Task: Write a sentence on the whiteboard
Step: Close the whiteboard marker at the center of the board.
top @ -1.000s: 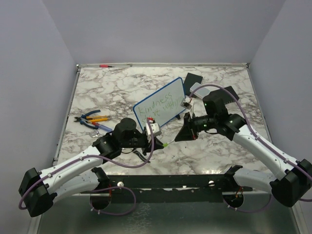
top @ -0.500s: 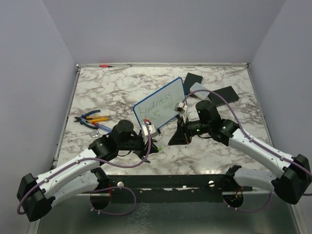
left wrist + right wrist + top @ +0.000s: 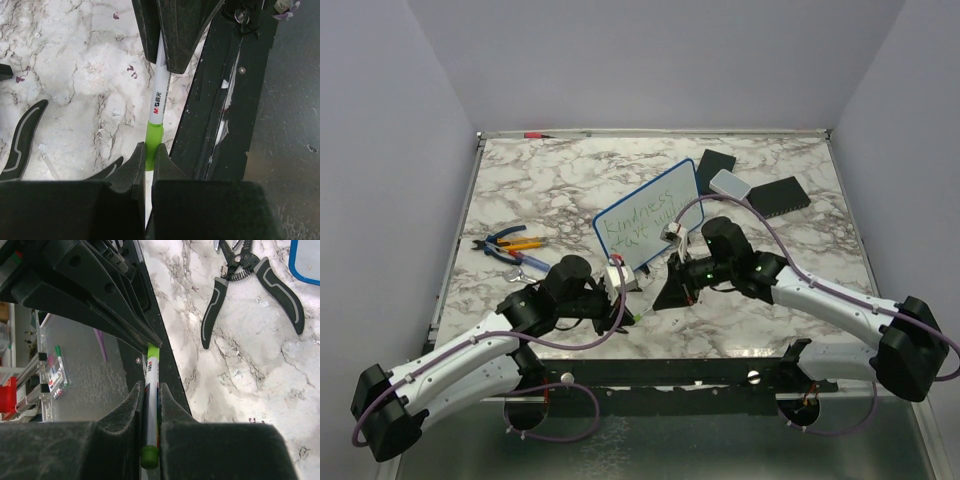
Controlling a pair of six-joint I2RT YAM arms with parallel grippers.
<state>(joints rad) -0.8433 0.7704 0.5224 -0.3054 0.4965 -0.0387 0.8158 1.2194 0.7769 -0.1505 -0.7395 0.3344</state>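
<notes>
The blue-framed whiteboard (image 3: 645, 221) lies tilted mid-table, with the green sentence (image 3: 640, 224) on it in two lines. A white marker (image 3: 159, 95) with a green cap (image 3: 154, 134) hangs between both grippers near the table's front edge. My left gripper (image 3: 148, 154) is shut on the green cap. My right gripper (image 3: 149, 390) is shut on the marker's white barrel (image 3: 151, 371). From above, the left gripper (image 3: 628, 312) and right gripper (image 3: 660, 300) meet tip to tip in front of the whiteboard. A corner of the whiteboard (image 3: 306, 260) shows in the right wrist view.
Blue and orange pliers (image 3: 510, 247) lie left of the whiteboard, and other pliers (image 3: 250, 285) with black and grey handles show beside my right wrist. Two black pads (image 3: 717, 162) (image 3: 778, 195) and a small grey block (image 3: 728, 183) sit at the back right. A red pen (image 3: 535, 134) rests along the far edge.
Both grippers, joined on the marker, have moved down and left toward the near table edge, away from the whiteboard. Both stayed shut.
</notes>
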